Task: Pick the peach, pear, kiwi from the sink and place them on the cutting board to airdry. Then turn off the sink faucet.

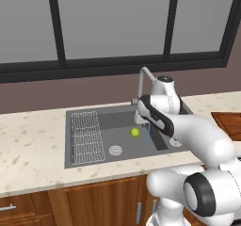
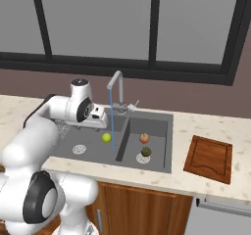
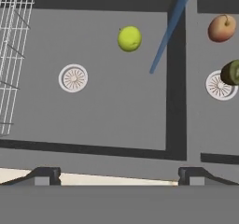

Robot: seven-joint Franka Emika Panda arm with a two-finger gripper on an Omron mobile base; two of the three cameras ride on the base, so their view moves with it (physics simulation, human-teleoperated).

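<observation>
Nothing is done yet: the pear [image 3: 129, 38] lies in the sink's [image 2: 162, 166] left basin, the peach [image 3: 221, 28] and kiwi [image 3: 231, 72] in the right, the cutting board [image 2: 210, 158] bare, the sink faucet [image 2: 115, 89] running, and the gripper [image 3: 119, 175] hovers above, spread wide and empty.

Pear [image 3: 129, 38] yellow-green; peach [image 3: 221, 28] reddish-orange; kiwi [image 3: 231, 72] brownish-green; sink [image 3: 112, 120] dark grey.

Left base view: you look from behind-left, forward and down at the sink [image 1: 84, 114].
Right base view: you look from behind-right, same sink, plus cutting board [image 2: 210, 158].
Hand view: you look close, straight down into both basins.
</observation>
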